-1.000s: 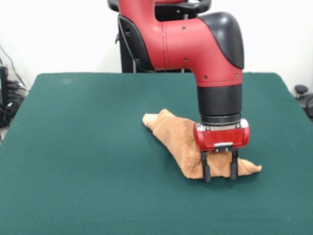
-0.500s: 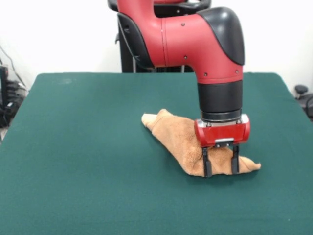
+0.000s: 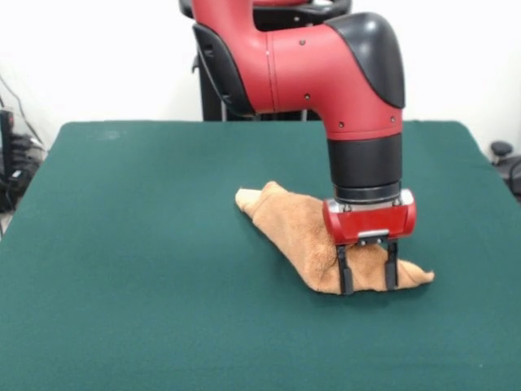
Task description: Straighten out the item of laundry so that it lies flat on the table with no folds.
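The item of laundry (image 3: 289,224) is a light orange-tan terry towel. It lies bunched in a long folded ridge on the green table (image 3: 146,269), running from the middle toward the front right. My gripper (image 3: 368,279) points down at a slant over the towel's near right end. Its two black fingers (image 3: 345,279) stand apart, both in front of the bunched cloth, with tips low against the towel. The towel's stripes and label do not show.
The red arm and its black pedestal (image 3: 216,94) stand at the table's far side. Dark equipment shows off the table at the left edge (image 3: 12,171) and the right edge (image 3: 505,163).
My gripper has shifted slightly up the picture over the towel's end since a second ago. In the last half second nothing has visibly moved.
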Robot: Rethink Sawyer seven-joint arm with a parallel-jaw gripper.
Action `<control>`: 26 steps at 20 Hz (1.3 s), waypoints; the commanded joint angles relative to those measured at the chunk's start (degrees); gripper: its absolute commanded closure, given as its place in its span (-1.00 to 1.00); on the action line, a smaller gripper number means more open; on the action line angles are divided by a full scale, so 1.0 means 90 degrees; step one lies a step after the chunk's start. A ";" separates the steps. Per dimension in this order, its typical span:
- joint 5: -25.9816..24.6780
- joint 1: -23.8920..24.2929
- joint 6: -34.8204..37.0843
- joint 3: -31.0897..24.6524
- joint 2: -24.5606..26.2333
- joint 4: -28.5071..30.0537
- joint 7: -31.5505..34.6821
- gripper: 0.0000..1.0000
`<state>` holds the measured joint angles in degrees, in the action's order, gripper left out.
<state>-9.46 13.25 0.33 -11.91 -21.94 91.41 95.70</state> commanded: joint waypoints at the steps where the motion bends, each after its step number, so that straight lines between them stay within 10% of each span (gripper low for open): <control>1: -0.0225 -0.0018 0.1296 -0.0580 0.0124 0.0923 0.0323 -1.00; 13: -0.0285 -0.0898 0.1872 0.0669 -0.1326 0.2209 0.0744 -1.00; 26: -0.0340 0.0175 0.1243 0.0237 -0.1762 0.3688 0.0673 -1.00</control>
<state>-10.26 11.95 8.08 -7.55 -38.24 115.49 95.70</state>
